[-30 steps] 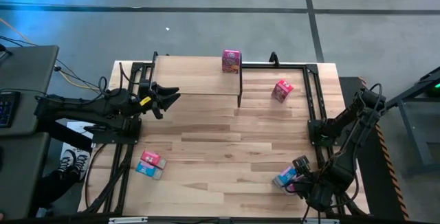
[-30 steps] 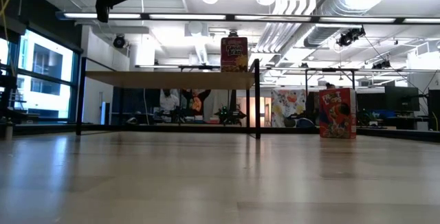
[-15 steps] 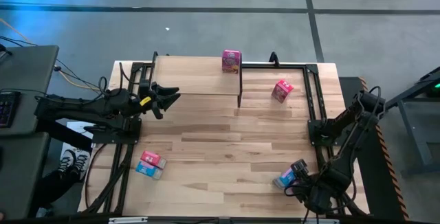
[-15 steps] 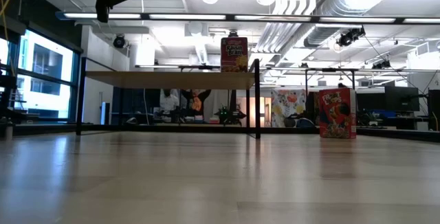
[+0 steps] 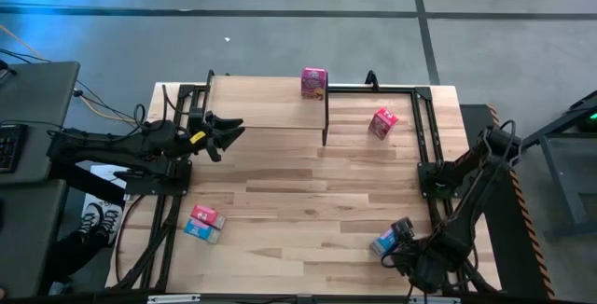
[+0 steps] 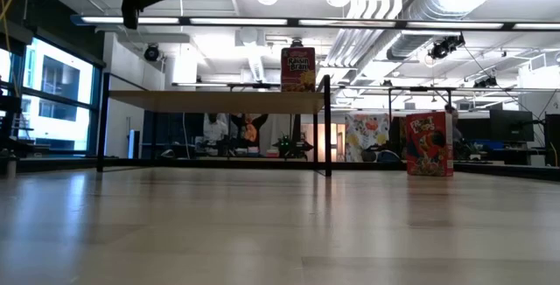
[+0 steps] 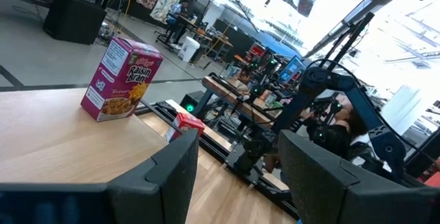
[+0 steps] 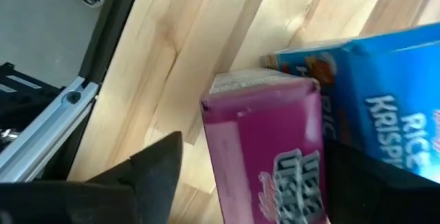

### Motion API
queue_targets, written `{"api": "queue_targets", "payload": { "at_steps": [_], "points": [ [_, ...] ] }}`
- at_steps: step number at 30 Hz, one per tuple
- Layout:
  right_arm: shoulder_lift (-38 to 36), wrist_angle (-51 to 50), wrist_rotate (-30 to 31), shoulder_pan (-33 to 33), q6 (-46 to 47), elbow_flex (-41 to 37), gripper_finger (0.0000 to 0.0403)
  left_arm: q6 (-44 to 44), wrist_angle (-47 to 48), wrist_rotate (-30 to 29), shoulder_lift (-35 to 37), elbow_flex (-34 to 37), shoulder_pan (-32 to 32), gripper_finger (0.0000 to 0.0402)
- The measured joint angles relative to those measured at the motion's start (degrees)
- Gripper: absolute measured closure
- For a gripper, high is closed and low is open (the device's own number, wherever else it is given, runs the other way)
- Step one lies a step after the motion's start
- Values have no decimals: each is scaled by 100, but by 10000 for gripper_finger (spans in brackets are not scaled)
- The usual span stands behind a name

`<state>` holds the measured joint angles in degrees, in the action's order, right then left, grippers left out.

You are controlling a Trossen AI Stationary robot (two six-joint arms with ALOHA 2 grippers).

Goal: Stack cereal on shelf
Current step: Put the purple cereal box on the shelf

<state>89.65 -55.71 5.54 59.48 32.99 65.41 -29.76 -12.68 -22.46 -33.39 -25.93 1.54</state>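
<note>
- My left end effector [image 5: 227, 132] waited open by the shelf's [image 5: 252, 103] left end, clear of the work.
- One pink box [image 5: 313, 82] already stood on the shelf.
- My right end effector [image 5: 399, 239] straddled a pink cereal box [image 8: 265, 152], fingers apart, to grip it on the table [image 5: 308, 183].

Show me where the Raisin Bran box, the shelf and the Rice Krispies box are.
Raisin Bran box [image 7: 119, 80]: left wrist view, printed front.
Shelf [image 5: 261, 103]: high view, bare board top.
Rice Krispies box [image 8: 392, 100]: right wrist view, blue front.
</note>
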Motion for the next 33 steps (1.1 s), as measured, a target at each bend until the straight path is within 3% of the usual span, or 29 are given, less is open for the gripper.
{"api": "queue_targets", "payload": {
  "at_steps": [7, 14, 20, 29, 33],
  "points": [
    [120, 69, -56, 2, 105, 0, 164, -1, 142, 0, 0, 0, -1, 207],
    [107, 57, -172, 2, 144, 0, 230, -2, 140, 0, 0, 0, -2, 207],
    [65, 46, -855, 13, 442, 130, 288, -2, 135, 0, 0, 0, 0, 207],
    [-1095, 57, -1296, -66, 1379, 773, 303, -2, 131, 0, 0, 0, 0, 207],
    [-1749, 69, -773, -548, 1727, 1397, 298, -2, 125, 0, 0, 0, 0, 207]
  ]
}}
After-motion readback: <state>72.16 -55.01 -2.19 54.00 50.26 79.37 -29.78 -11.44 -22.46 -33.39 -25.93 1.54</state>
